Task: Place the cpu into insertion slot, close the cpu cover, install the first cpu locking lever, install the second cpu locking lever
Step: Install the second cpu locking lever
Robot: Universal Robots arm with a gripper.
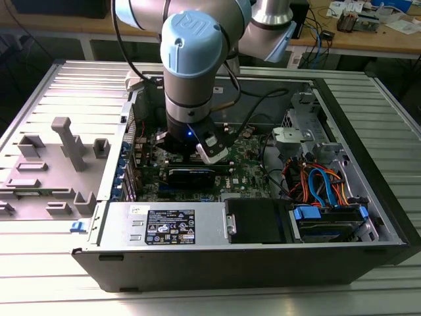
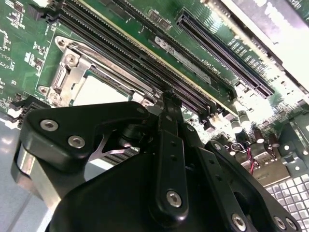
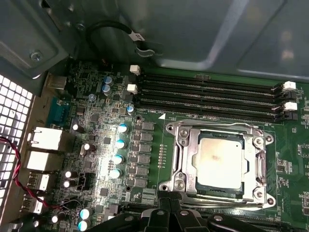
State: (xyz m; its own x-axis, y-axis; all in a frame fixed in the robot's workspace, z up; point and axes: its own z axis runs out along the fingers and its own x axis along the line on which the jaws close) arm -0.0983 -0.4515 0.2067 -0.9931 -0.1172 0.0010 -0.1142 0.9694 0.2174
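Note:
The cpu (image 3: 219,162), a silvery square chip, lies seated in the insertion slot (image 3: 176,186) on the green motherboard. The cpu cover (image 3: 186,145) is down flat around it, the chip's top showing through its window. In the second wrist view the cpu (image 2: 96,92) shows pale behind the black gripper body, and a thin metal lever rod (image 2: 96,53) runs along the socket's edge beside the memory slots. My gripper (image 3: 170,203) hangs just off the socket's near edge, fingers drawn together and holding nothing visible. In the exterior view the gripper (image 1: 191,153) is low inside the open computer case.
Long black memory slots (image 3: 207,94) run beside the socket. A black card (image 1: 191,174) lies just in front of the gripper. The power supply (image 1: 168,227), a drive bay with orange and blue cables (image 1: 322,191) and the case walls hem the board. A grey fixture tray (image 1: 52,164) sits outside.

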